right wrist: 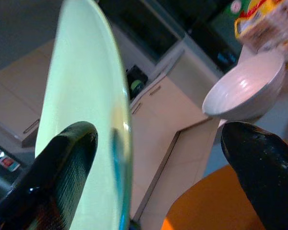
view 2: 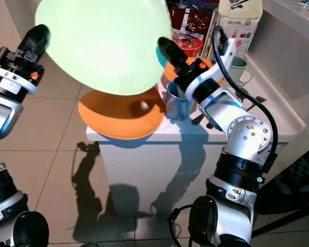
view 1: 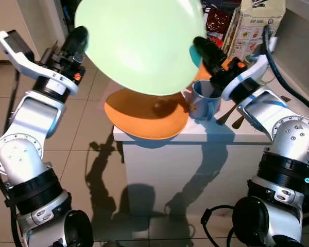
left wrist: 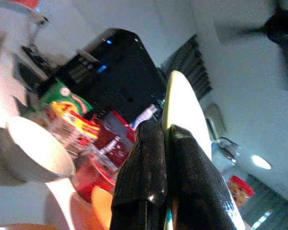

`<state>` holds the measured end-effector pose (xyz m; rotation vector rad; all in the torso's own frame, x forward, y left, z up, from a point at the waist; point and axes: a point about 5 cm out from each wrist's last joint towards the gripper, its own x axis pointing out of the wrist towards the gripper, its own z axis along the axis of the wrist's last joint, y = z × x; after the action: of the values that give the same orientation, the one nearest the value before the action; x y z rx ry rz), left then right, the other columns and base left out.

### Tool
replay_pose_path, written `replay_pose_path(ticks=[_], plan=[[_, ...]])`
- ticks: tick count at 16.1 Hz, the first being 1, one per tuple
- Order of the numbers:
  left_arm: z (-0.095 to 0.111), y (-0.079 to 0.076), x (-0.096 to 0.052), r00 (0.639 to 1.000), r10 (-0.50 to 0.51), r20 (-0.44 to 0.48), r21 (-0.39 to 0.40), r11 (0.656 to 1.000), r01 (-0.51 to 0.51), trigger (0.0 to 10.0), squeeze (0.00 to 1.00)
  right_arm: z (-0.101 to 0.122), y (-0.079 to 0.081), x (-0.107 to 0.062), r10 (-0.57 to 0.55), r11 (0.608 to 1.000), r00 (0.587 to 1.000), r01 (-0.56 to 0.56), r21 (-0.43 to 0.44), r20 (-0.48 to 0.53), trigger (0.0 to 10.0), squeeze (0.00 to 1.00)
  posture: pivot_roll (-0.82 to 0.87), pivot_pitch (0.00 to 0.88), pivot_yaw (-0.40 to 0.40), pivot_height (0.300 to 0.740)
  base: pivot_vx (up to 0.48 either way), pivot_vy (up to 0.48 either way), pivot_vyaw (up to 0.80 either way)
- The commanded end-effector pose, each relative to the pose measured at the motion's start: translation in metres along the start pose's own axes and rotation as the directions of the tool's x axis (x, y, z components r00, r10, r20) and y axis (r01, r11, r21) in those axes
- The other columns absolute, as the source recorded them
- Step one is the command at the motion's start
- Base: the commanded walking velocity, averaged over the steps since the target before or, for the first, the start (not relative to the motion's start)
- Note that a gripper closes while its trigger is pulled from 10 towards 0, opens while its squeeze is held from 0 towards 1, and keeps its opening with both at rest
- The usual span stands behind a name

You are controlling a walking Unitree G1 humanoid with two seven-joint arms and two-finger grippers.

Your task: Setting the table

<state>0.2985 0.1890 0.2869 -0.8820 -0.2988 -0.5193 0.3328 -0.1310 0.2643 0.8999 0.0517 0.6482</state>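
Pale green plate (view 1: pixel 144 43): one, round, glossy, plain, tilted with its upper side facing the head camera; held raised at the top centre of the left eye frame, above the worktop (view 1: pixel 206 133).
Left end effector (view 1: pixel 78 37): at the upper left of the left eye frame, on the plate's left rim; in the left wrist view its two black fingers (left wrist: pixel 149 158) stand close together, clamped on the plate's thin edge.
Right end effector (right wrist: pixel 158 163): at the plate's right rim, upper right of centre in the left eye frame; in the right wrist view its fingers (right wrist: pixel 62 158) are spread wide, one just beside the plate's face, the other well clear; contact cannot be told.
Orange plate (view 1: pixel 147 116): one, large, lying on the worktop's near left corner and overhanging its edge, directly below the green plate.
Blue mug (view 1: pixel 203 103): one, upright, handle toward the camera, just beside the orange plate's right rim.
White bowl (right wrist: pixel 247 91): one, on the worktop.
White mug (view 2: pixel 238 69): one, at the back right.
Cutlery (view 1: pixel 229 116): dark handles on the worktop right of the blue mug; number cannot be told.
Food packages (view 1: pixel 255 25): one tall carton and red packets at the back.
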Motion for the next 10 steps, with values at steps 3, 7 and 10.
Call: replay_pose_path(ticks=[3,7,10], plan=[[-0.003,-0.011,-0.001,0.998,-0.063,-0.011,-0.01,0.998,0.063,0.0,0.0,0.002,0.012,0.006,0.053,0.997,0.998,-0.052,0.065,-0.016,6.6,0.0,0.06,0.0,-0.062,0.74,0.0,0.0,0.0],[-0.001,-0.006,-0.001,0.999,-0.044,0.002,-0.017,0.999,0.044,0.0,0.0,0.004,0.014,0.006,0.054,0.995,0.998,-0.053,0.087,-0.01,0.0,0.0,0.06,0.0,-0.059,0.74,0.0,0.0,0.0],[0.002,-0.003,0.0,0.999,-0.035,0.015,-0.019,0.999,0.035,0.0,0.0,0.005,0.017,0.004,0.05,0.994,0.999,-0.05,0.097,0.004,0.0,0.0,0.05,0.0,-0.056,0.74,0.0,0.0,0.0]])
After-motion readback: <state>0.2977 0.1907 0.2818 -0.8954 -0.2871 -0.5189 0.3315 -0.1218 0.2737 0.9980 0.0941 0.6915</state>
